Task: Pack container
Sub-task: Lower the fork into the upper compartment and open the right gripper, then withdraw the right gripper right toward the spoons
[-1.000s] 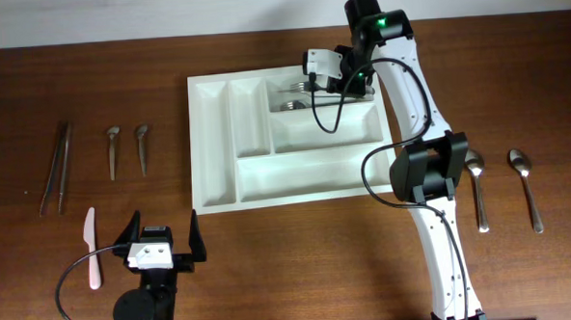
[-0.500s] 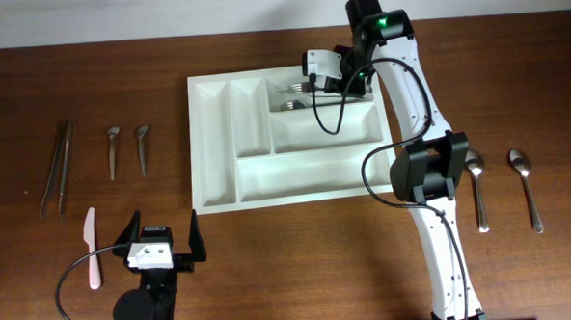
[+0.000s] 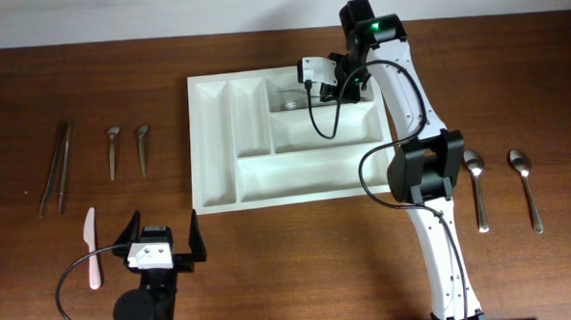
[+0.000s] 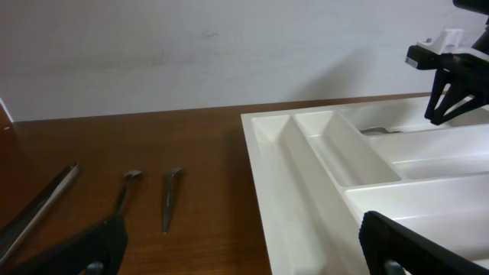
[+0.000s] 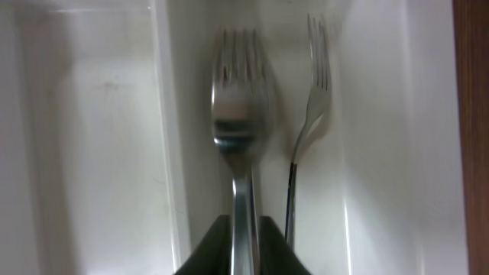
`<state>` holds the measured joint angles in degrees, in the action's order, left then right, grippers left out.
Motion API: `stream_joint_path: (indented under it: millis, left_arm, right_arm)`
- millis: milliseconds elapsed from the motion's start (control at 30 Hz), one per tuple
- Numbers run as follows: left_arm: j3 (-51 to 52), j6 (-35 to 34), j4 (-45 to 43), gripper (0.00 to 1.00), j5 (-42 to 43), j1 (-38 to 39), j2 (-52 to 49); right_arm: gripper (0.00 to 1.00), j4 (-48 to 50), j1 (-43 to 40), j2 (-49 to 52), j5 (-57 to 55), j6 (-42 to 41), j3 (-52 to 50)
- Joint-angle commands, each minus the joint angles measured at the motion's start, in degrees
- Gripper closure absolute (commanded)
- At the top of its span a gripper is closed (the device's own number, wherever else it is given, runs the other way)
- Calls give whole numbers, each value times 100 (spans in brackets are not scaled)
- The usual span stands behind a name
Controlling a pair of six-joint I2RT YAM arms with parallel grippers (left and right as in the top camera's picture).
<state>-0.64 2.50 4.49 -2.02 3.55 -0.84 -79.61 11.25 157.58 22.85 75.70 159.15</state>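
The right gripper (image 3: 311, 82) is clamping the handle of a silver metal fork (image 5: 238, 114), its tines pointing straight ahead of the fingers. Directly beneath this gripper is lying the large white rectangular plastic cutlery tray (image 3: 196, 145), and the held fork is hanging over the tray's farthest long compartment. Just to the right of the held fork in the right wrist view, a second silver fork (image 5: 313, 99) is resting on that compartment's floor, also tines forward. The held fork is showing blurred there.

The left gripper (image 3: 163, 219) is sitting with its fingers spread wide and gripping nothing. The tray is lying ahead of it and to its right. Ahead and to its left, two small metal spoons (image 3: 112, 151) and a pair of long metal tongs (image 3: 56, 168) are lying on the brown wooden table (image 3: 290, 266).
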Motion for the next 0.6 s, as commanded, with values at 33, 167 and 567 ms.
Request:
stream_joint_path:
  millis: [33,167,567]
  left_arm:
    - [11,-35,11,1,-79,-35,48]
    - [11,-35,11,1,-79,-35,48]
    - [11,-35,11,1,-79,-35,48]
  right_arm:
    - [64,153,26,-57,157,57,-70]
    - [1,507,26,-57,0,-15,-66]
    - [1,1421,-131,-348,-1311,-3659,1961]
